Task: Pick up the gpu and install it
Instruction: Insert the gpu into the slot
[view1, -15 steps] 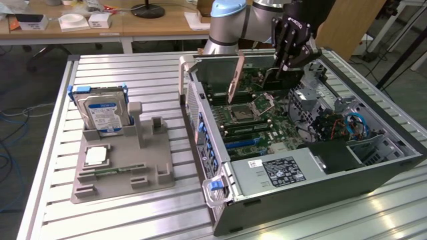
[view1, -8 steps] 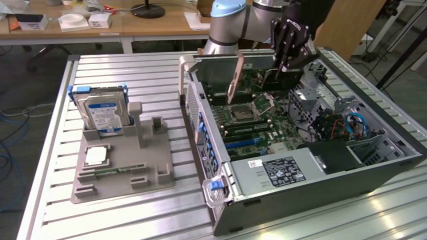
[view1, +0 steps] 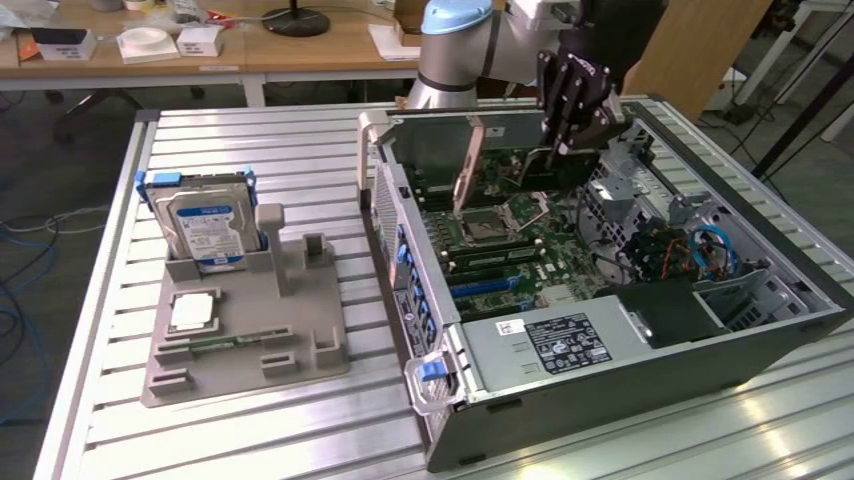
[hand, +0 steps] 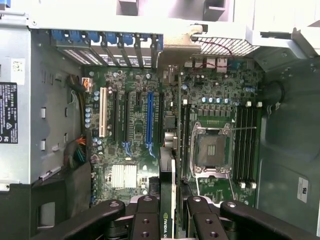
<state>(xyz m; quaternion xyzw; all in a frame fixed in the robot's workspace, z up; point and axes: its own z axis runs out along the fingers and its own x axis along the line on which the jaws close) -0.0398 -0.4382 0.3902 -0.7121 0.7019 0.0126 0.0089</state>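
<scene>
The gpu (view1: 514, 168) hangs inside the open computer case (view1: 747, 330), at its far end over the motherboard (view1: 514, 255). My gripper (view1: 577, 138) is shut on the card's upper edge. In the wrist view the gpu (hand: 168, 190) is edge-on between the black fingers (hand: 145, 220), with my gripper (hand: 170, 222) closed around it. Its metal end bracket (hand: 177, 47) does not reach the case's rear slot wall. The card's edge runs just beside the blue expansion slot (hand: 149, 120), between that slot and the processor socket (hand: 210, 147). I cannot tell whether it touches a slot.
On the exterior view's left, a grey fixture (view1: 240, 345) holds an upright silver hard drive (view1: 207, 225), a processor chip (view1: 194, 312) and a memory stick (view1: 220, 343). The power supply (view1: 561, 340) fills the case's near end. Cables (view1: 694, 250) lie on the case's right side.
</scene>
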